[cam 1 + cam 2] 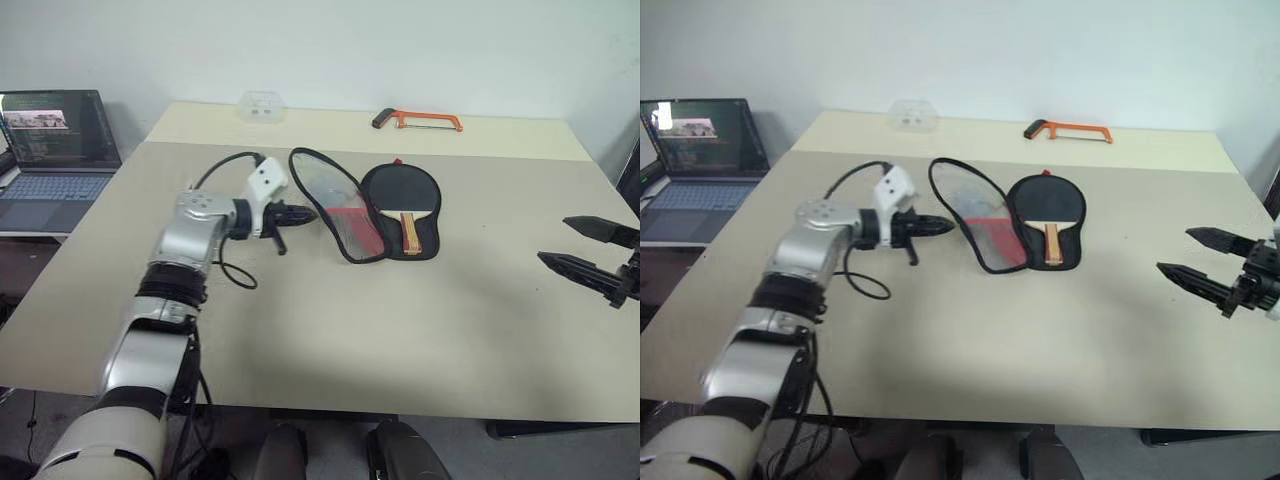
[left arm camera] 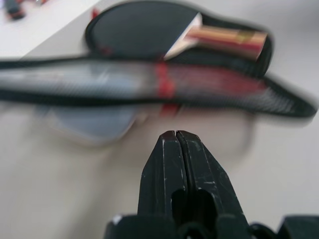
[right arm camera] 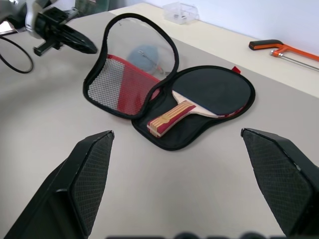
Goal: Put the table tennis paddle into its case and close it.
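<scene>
The case (image 1: 432, 240) lies open in the middle of the table. Its lid (image 1: 335, 205), with a red mesh pocket, stands tilted up on the left side. The table tennis paddle (image 1: 400, 190) rests in the case's base, black blade toward the far edge and wooden handle (image 3: 169, 115) toward me. My left gripper (image 1: 305, 213) is shut with nothing in it. It points at the outside of the lid (image 2: 149, 84), a short gap away. My right gripper (image 1: 557, 240) hangs open over the right side of the table, well clear of the case.
An orange-framed hacksaw (image 1: 420, 120) and a clear plastic box (image 1: 262, 105) lie at the table's far edge. A laptop (image 1: 55, 140) stands on a low surface to the left. A black cable (image 1: 235, 270) loops from my left wrist onto the table.
</scene>
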